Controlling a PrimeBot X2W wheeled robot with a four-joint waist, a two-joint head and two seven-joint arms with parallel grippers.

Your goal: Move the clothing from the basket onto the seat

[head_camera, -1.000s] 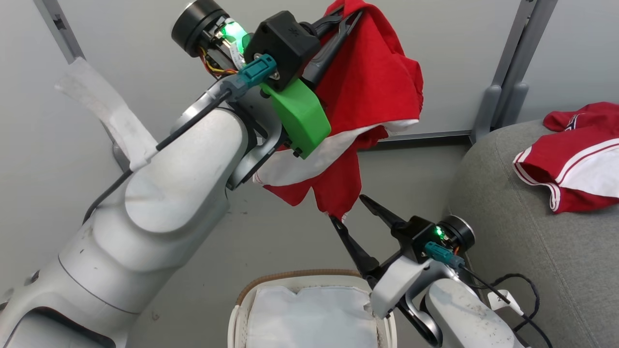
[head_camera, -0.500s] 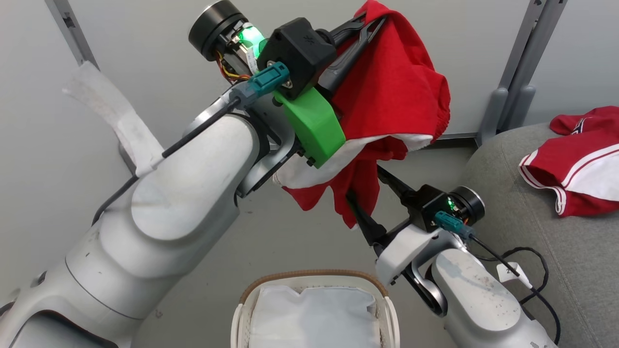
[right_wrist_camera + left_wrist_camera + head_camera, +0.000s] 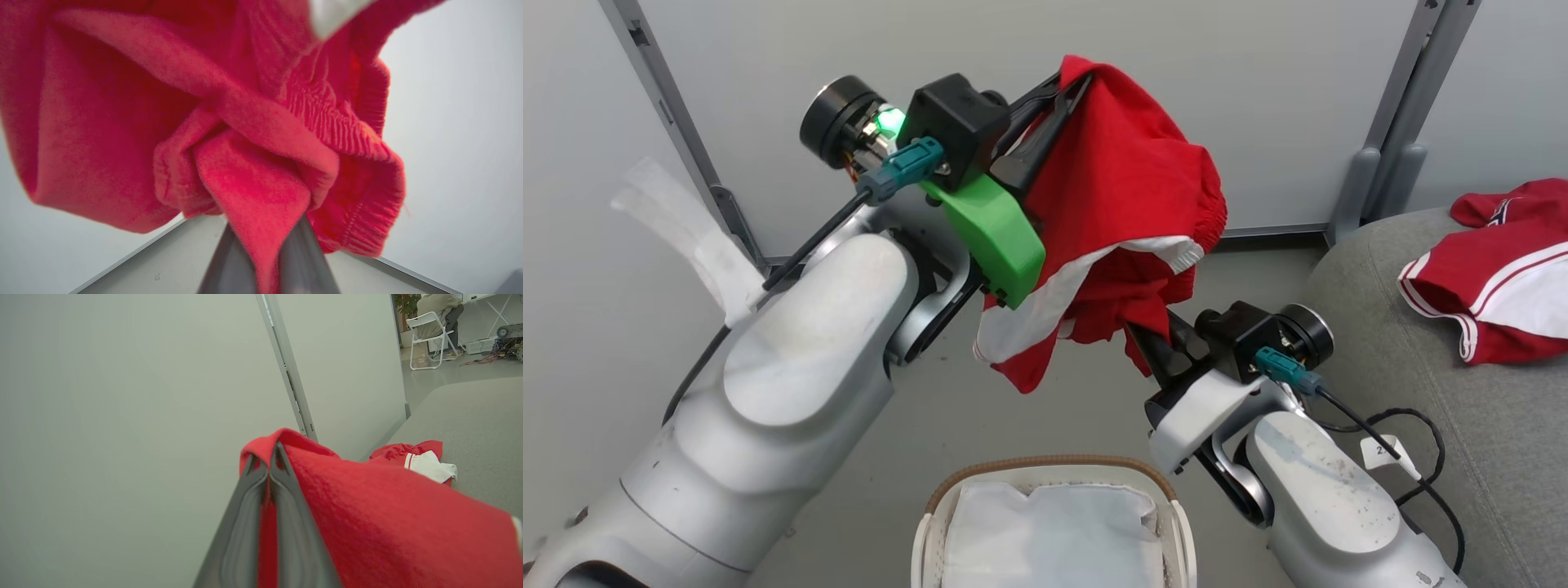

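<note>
Grey partition walls (image 3: 1258,98), metal posts (image 3: 1403,98), grey floor (image 3: 1078,425), white chair (image 3: 421,321).

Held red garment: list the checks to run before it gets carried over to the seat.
1. Hold of the left gripper on the held garment: ok, fingers shut on its top fold.
2. Hold of the right gripper: ok, fabric is pinched between its fingers, though the tips are buried in cloth.
3. Cloth off the basket: ok, it hangs above the rim without touching.
4. Nothing red left inside: cannot tell; the white liner shows, but the near part is cut off.
5. Landing room on the seat: ok, bare grey cushion beside the other garment lying there.
</note>
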